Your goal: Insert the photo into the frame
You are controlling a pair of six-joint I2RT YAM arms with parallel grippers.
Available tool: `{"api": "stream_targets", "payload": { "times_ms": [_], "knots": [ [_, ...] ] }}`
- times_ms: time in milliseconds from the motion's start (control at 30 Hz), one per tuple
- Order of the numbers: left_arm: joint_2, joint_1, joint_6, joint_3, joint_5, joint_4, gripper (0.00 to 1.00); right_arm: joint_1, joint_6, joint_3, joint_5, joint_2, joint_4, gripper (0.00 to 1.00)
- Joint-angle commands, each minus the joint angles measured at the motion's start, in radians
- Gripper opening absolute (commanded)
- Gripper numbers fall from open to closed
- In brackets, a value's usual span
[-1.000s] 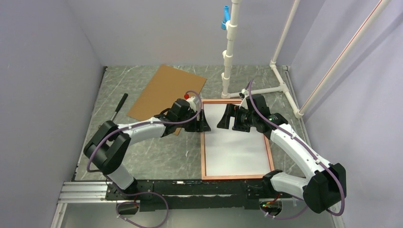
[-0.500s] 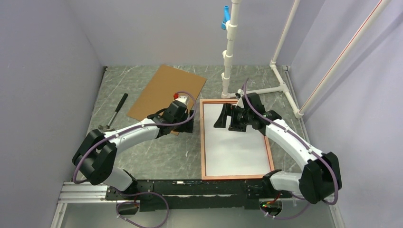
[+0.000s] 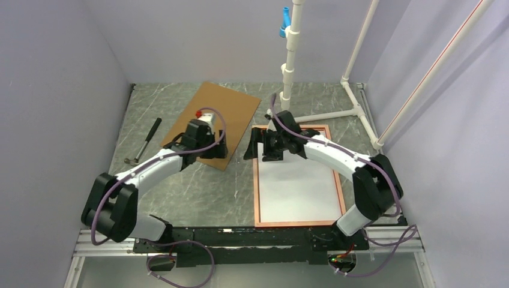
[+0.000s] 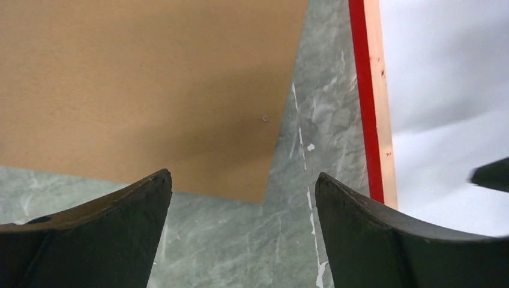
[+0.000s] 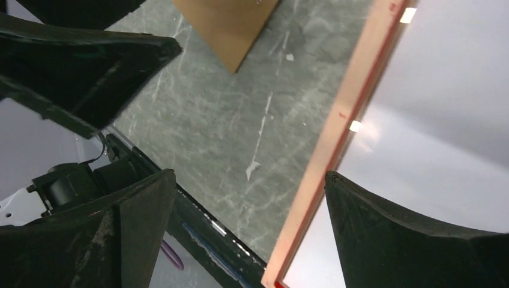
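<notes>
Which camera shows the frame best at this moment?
Top external: the frame shows almost whole, lying flat with the photo white side up inside; the right arm hides one far corner. Left wrist catches only a strip of the frame, red beside pale wood. Right wrist shows only a slanted stretch of the frame.

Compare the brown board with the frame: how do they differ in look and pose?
The board is one solid brown sheet; the frame is a thin orange rim around the photo, white side up. The board lies turned at an angle to the table edges; the frame lies square to them. The board sits farther left and back; the frame nearer and right. Both are rectangular and lie flat on the table.
</notes>
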Motion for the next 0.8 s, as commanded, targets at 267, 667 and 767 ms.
{"api": "stream_targets", "payload": {
  "times_ms": [267, 667, 767],
  "knots": [
    [-0.075, 0.519, -0.129, -0.084, 0.624, 0.353, 0.92, 0.101, 0.044, 0.274, -0.02, 0.294, 0.097, 0.96],
    [0.137, 0.816, -0.165, 0.144, 0.403, 0.078, 0.99, 0.123, 0.069, 0.446, 0.035, 0.495, 0.014, 0.97],
    [0.208, 0.816, -0.111, 0.274, 0.25, -0.098, 0.99, 0.123, 0.069, 0.463, 0.052, 0.525, -0.005, 0.97]
  ]
}}
